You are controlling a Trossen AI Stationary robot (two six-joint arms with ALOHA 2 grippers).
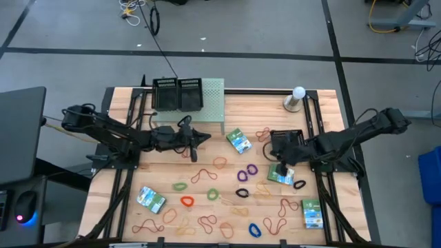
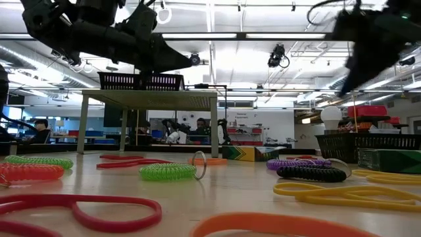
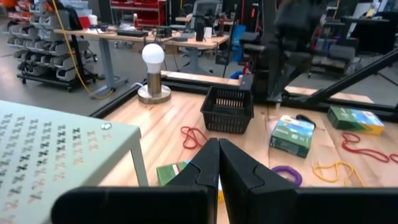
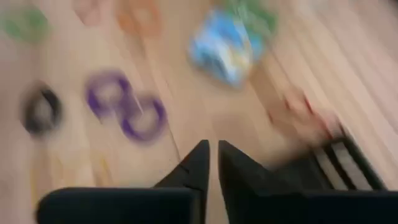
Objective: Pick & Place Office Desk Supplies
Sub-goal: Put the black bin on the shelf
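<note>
Many rubber bands (image 1: 207, 196) in several colours lie flat on the wooden table, with green-white-blue packets among them (image 1: 238, 140) (image 1: 150, 199) (image 1: 312, 213). My left gripper (image 1: 207, 138) hovers shut and level over the table's middle, just left of one packet (image 3: 174, 171), with nothing between its fingers (image 3: 219, 155). My right gripper (image 1: 275, 160) slants down beside a black mesh tray (image 1: 286, 138), above another packet (image 1: 281, 173). Its fingertips (image 4: 212, 149) stand a narrow gap apart with nothing between them. Two purple bands (image 4: 127, 109) lie ahead of it.
A pale-green perforated shelf (image 1: 213, 96) stands at the far edge and carries two black mesh trays (image 1: 178, 93). A bulb-shaped lamp (image 1: 296, 98) stands at the far right. Black frame rails run along both table sides. Coiled bands (image 2: 168, 172) lie near the low camera.
</note>
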